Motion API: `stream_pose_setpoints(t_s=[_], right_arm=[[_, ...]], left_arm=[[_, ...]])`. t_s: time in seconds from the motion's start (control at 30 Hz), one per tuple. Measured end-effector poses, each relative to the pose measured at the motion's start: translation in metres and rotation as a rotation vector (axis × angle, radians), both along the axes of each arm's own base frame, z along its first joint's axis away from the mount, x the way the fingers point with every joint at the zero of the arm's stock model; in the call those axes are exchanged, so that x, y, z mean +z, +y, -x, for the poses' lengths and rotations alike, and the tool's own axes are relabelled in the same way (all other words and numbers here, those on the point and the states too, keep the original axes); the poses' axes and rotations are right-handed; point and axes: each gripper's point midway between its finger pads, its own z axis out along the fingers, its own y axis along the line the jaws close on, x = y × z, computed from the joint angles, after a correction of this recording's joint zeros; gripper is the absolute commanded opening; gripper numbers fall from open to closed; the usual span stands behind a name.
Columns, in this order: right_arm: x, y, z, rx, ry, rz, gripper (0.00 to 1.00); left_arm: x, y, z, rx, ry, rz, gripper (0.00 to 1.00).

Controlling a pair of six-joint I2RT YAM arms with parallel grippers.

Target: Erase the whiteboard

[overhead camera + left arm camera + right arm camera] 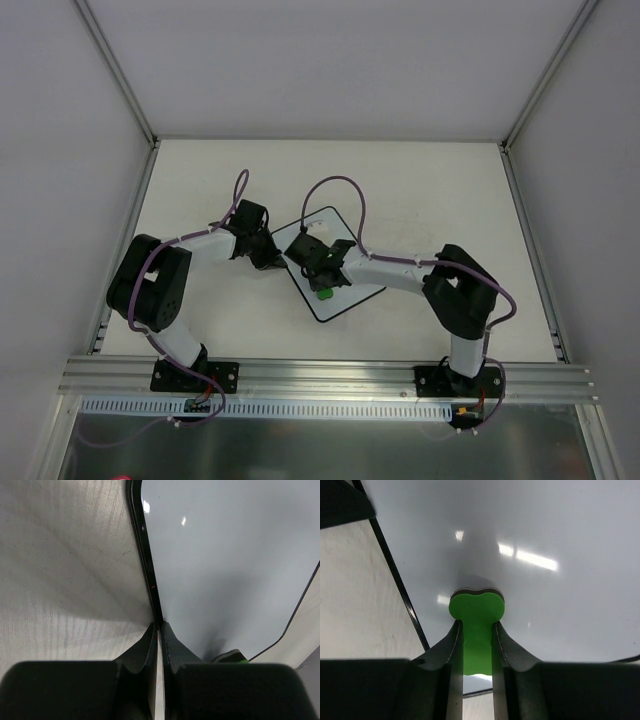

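The whiteboard (345,290) lies tilted on the table's middle, white with a thin black border. My right gripper (322,283) is over it and shut on the narrow waist of the green bone-shaped eraser (477,625), whose head rests on the board's surface (545,540). No marks show on the board in the wrist views. My left gripper (272,257) is at the board's left edge. In the left wrist view its jaws stand nearly together, pinching the board's black border (148,565). The eraser's green tip (231,657) shows at the lower right there.
White walls enclose the table on three sides. An aluminium rail (330,375) runs along the near edge by the arm bases. Purple cables (340,195) loop above both arms. Bare tabletop (430,190) lies behind and right of the board.
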Motion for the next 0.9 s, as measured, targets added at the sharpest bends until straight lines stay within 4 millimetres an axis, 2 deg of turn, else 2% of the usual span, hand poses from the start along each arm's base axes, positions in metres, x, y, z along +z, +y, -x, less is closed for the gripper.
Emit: stream_pose_setpoints(t_s=[0.13, 0.3, 0.4, 0.5, 0.73, 0.8, 0.9], right_arm=[[-0.017, 0.006, -0.004, 0.003, 0.017, 0.023, 0.0], [-0.018, 0.006, -0.007, -0.01, 0.026, 0.002, 0.0], [-0.018, -0.004, -0.01, -0.042, 0.027, -0.03, 0.0], [-0.019, -0.031, -0.014, -0.116, 0.034, -0.056, 0.0], [-0.019, -0.121, -0.032, -0.347, 0.056, -0.059, 0.0], [-0.019, -0.14, -0.04, -0.411, 0.061, -0.068, 0.0], [-0.018, -0.16, -0.046, -0.469, 0.064, -0.084, 0.0]], left_arm=[[0.0, 0.0, 0.0, 0.0, 0.0, 0.0, 0.0], [0.0, 0.0, 0.0, 0.0, 0.0, 0.0, 0.0], [0.0, 0.0, 0.0, 0.0, 0.0, 0.0, 0.0], [0.0, 0.0, 0.0, -0.001, -0.001, 0.001, 0.0], [0.0, 0.0, 0.0, -0.001, -0.004, 0.002, 0.0], [0.0, 0.0, 0.0, -0.001, -0.004, 0.003, 0.0], [0.0, -0.001, 0.0, -0.003, -0.005, 0.008, 0.0]])
